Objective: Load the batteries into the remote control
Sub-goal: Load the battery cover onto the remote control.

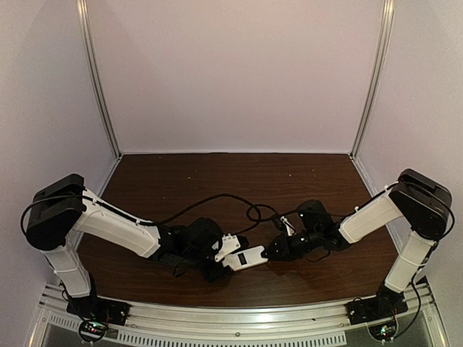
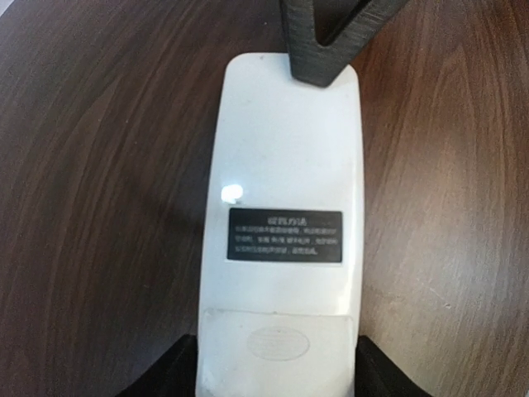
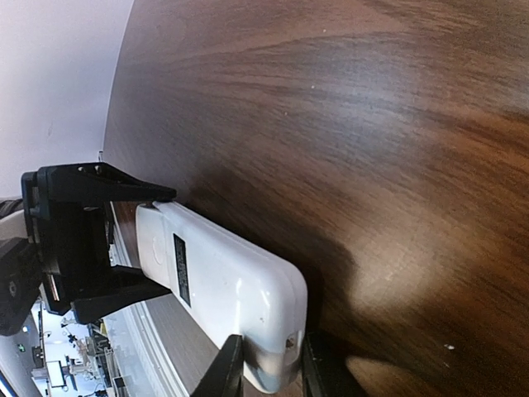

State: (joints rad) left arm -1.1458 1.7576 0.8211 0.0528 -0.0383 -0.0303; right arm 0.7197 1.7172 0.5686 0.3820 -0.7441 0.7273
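The remote control (image 1: pixel 246 257) lies white back up, just above the dark table, spanning the gap between both arms. In the left wrist view the remote control (image 2: pixel 281 165) shows a black label and a fitted cover with an oval mark at its near end. My left gripper (image 2: pixel 277 364) is open, its black fingers standing close along both sides of that end. My right gripper (image 3: pixel 269 364) is shut on the far end of the remote control (image 3: pixel 223 285), and the right gripper (image 2: pixel 322 50) shows at the top of the left wrist view. The batteries are out of view.
Black cables (image 1: pixel 246 210) loop over the brown table (image 1: pixel 217 181) just behind the grippers. A metal rail (image 1: pixel 231 314) runs along the near edge under the arm bases. Pale walls enclose the back and both sides.
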